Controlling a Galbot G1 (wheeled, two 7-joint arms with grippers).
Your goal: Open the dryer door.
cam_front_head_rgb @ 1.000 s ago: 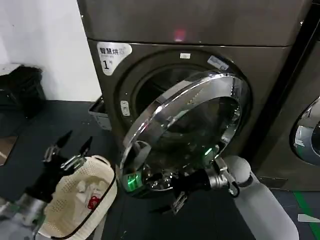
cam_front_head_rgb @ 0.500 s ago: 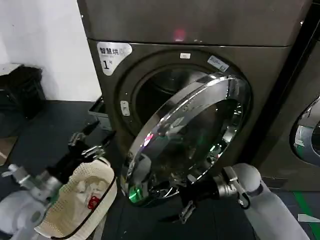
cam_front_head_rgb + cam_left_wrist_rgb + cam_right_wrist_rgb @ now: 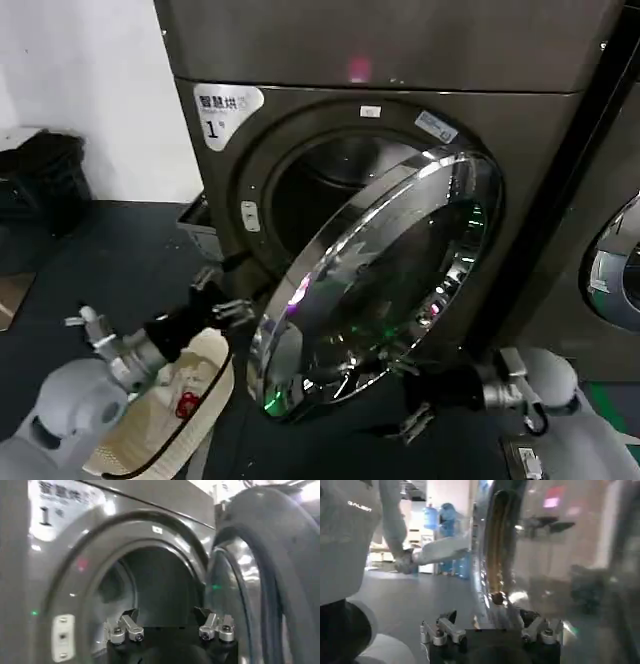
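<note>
- Writing: white label (image 3: 227, 106) on the dryer (image 3: 400, 150), upper corner of its front on robot's left, shows Chinese characters and a "1"; same label seen in left wrist view (image 3: 60, 500). Small white sticker (image 3: 437, 126) on front panel above the opening, text too small to read. "GALBOT" reads on the robot body in right wrist view (image 3: 359, 506).
- Dryer: dark grey-bronze front, small red light (image 3: 358, 70) on upper panel above the opening.
- Dryer door (image 3: 385, 275): chrome rim, dark glass, swung partway out from the round opening (image 3: 310, 185), hinged on dryer's right side, free edge low toward robot's left. Reflections across the glass.
- Room: dark floor (image 3: 120, 250) in front of dryer, white wall (image 3: 90, 90) left of dryer, black item (image 3: 40, 185) against that wall. Neighbouring machine w/ chrome-rimmed door (image 3: 612, 270) right of dryer.
- Small grey tray-like thing (image 3: 197, 225) on floor by dryer's lower left corner.
- Container: white perforated basket (image 3: 165, 405) on floor left of dryer door, w/ pale items and a red bit inside; contents unclear.
- Left gripper (image 3: 218, 295): just left of door's free edge, over the basket, jaws spread apart, holding nothing; in left wrist view (image 3: 170, 627) it faces the opening.
- Right gripper (image 3: 405, 420): below door's lower rim, jaws apart, empty; in right wrist view (image 3: 492, 630) the rim edge sits between the fingers, contact unclear.
</note>
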